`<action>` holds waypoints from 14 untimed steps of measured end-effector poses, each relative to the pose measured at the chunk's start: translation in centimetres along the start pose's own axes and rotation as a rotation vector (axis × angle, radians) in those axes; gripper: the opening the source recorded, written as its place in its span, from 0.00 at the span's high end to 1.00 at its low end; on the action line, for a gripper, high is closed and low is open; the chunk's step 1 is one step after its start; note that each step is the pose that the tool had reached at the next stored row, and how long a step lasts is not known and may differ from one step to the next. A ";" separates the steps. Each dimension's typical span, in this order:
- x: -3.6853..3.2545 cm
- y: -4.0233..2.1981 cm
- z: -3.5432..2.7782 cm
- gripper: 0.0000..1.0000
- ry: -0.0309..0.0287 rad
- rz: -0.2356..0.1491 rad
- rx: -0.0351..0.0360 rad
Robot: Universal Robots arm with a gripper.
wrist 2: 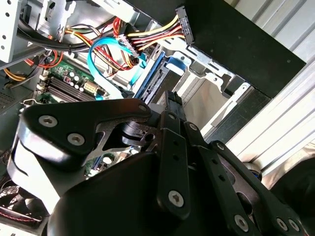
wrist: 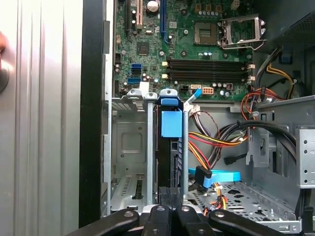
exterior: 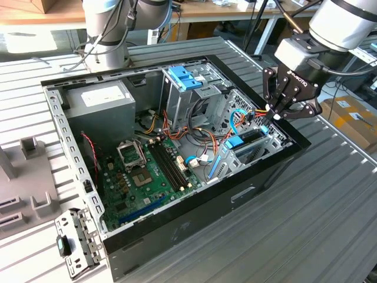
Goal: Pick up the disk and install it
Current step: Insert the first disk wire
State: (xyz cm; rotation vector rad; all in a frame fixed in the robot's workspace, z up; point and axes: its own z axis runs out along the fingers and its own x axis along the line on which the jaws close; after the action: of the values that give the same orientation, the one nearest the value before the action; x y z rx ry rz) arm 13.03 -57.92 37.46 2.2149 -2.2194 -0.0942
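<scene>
The claw (exterior: 277, 115) is closed, fingers pressed together, at the end of the disk (wrist: 170, 147), which stands on edge in the drive cage (wrist: 129, 147) of the open computer case (exterior: 259, 171).

Disk (wrist: 170, 147) mostly hidden in drive cage (wrist: 129, 142), edge-on; gripper (wrist: 170, 209) cut off by frame edge.

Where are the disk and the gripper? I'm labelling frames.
disk (wrist: 171, 123), first wrist view, on its blue rail tab.
gripper (exterior: 278, 116), exterior view, midway between its fingertips.
</scene>
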 end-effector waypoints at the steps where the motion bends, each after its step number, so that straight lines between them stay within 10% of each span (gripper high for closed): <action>1: 0.00 0.00 0.00 0.89 0.0001 -0.002 0.0000; 14: 0.00 0.00 0.00 0.89 0.0021 -0.046 -0.0018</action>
State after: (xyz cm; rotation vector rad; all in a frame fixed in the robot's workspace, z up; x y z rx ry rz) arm 13.03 -57.92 37.47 2.2645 -2.1667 -0.0939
